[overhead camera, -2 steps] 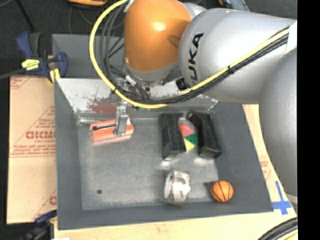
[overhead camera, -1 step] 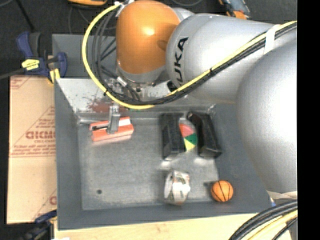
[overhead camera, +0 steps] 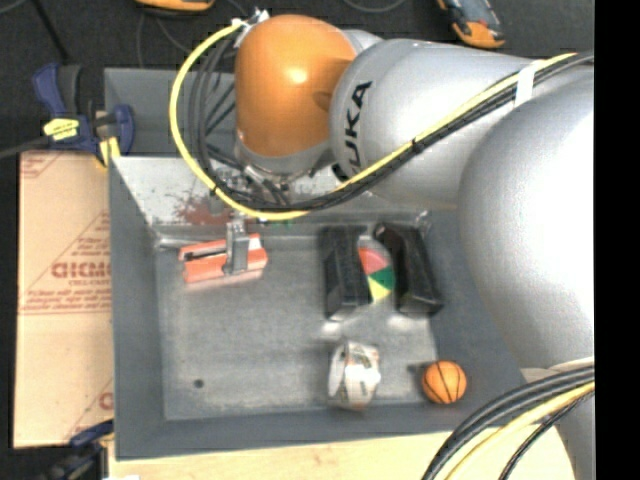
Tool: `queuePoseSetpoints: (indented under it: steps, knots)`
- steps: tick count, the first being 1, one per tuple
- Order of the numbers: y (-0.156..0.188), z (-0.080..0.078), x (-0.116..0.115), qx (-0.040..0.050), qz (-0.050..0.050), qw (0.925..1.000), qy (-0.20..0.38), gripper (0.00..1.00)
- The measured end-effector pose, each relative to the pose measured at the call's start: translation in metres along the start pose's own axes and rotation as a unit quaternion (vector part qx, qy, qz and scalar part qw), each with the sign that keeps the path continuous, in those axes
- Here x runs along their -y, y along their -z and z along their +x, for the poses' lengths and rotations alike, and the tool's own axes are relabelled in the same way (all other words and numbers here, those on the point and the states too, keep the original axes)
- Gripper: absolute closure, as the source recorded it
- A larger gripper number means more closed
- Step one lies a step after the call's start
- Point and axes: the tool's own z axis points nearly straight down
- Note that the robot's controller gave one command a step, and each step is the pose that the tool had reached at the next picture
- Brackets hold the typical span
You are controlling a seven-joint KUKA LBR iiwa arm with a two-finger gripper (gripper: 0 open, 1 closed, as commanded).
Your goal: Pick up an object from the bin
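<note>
My gripper (overhead camera: 237,256) reaches down from under the orange wrist cover into the bin's back left part. Its grey tip stands right at a flat orange-red object (overhead camera: 210,266) with a pale stripe, which lies on the bin floor near the back wall. The tip covers the middle of that object. Whether the object is gripped cannot be made out.
Two black oblong blocks (overhead camera: 344,270) (overhead camera: 416,273) lie side by side in the bin's middle right, with a red, green and yellow piece (overhead camera: 378,278) between them. A white crumpled roll (overhead camera: 354,376) and a small orange ball (overhead camera: 444,382) lie near the front wall. The arm overhangs the right side.
</note>
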Motion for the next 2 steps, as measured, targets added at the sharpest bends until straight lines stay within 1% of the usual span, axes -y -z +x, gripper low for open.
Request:
queuePoseSetpoints:
  steps: [1, 2]
  knots:
    - [-0.029, -0.006, -0.001, 0.0017, -0.001, 1.0, -0.004, 0.0]
    - [-0.06, -0.006, 0.015, 0.0009, 0.0, 1.0, 0.003, 0.0]
